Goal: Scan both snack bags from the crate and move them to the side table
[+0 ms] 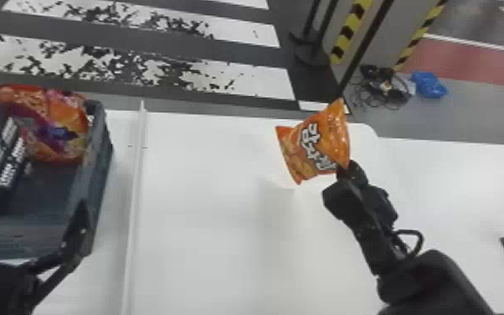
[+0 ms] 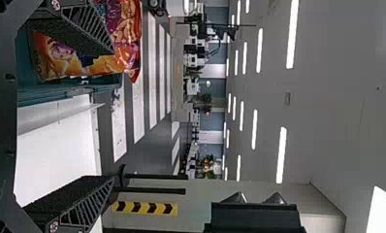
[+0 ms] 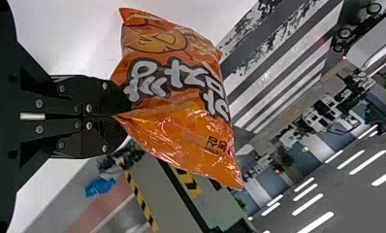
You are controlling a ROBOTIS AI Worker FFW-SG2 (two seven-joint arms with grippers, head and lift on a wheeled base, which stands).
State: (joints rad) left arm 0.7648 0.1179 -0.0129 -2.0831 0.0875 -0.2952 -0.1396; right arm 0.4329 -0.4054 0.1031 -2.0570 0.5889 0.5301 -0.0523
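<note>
Nearest, the left pincer (image 1: 33,211) stands with its fingers spread above the near part of the dark crate (image 1: 102,167) on the white tabletop (image 1: 205,243). Farther out, across a thin raised strip (image 1: 135,188), the right pincer (image 1: 344,168) is closed on an edge of the orange snack bag (image 1: 320,144), held above the tabletop. The red-and-orange snack bag (image 1: 56,121) sits at the crate's far end, reaching above the rim. Beyond, tangled cables (image 1: 383,88) lie beside a blue bundle (image 1: 429,85) on the floor (image 1: 473,111).
</note>
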